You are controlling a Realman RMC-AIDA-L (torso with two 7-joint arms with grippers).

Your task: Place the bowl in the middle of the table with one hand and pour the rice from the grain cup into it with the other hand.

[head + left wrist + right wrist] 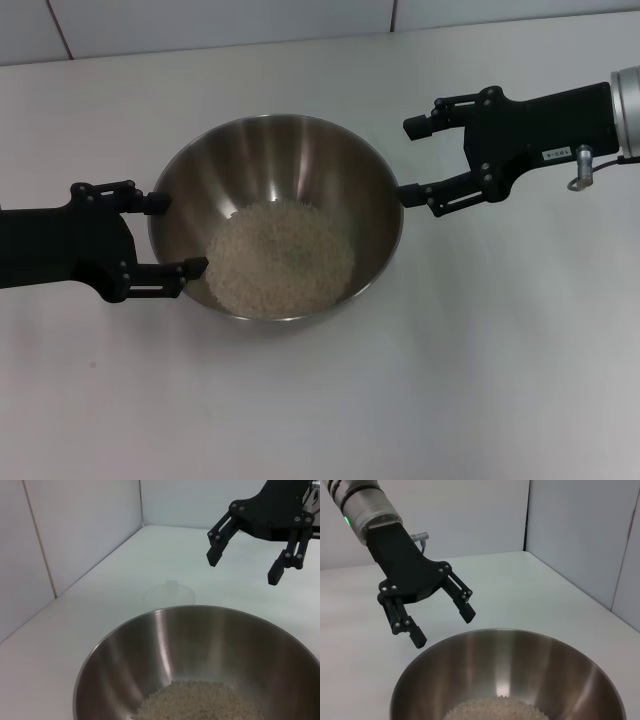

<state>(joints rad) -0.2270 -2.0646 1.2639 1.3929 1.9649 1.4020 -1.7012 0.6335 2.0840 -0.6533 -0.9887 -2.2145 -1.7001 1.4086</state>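
Note:
The steel bowl (pixel 290 150) stands in the middle of the white table (pixel 450 380) with a heap of rice (pixel 280 258) in its bottom. My left gripper (pixel 178 234) is open and empty at the bowl's left rim, its fingertips over the rim. My right gripper (pixel 412 160) is open and empty just off the bowl's right rim. The left wrist view shows the bowl (pixel 165 645), the rice (pixel 200 702) and the right gripper (pixel 243 569) beyond it. The right wrist view shows the bowl (pixel 530 655), the rice (pixel 495 710) and the left gripper (pixel 443 628). The grain cup is out of view.
A tiled white wall (pixel 200 25) runs along the table's far edge. In the left wrist view a faint clear round shape (pixel 170 594) lies on the table beyond the bowl; I cannot tell what it is.

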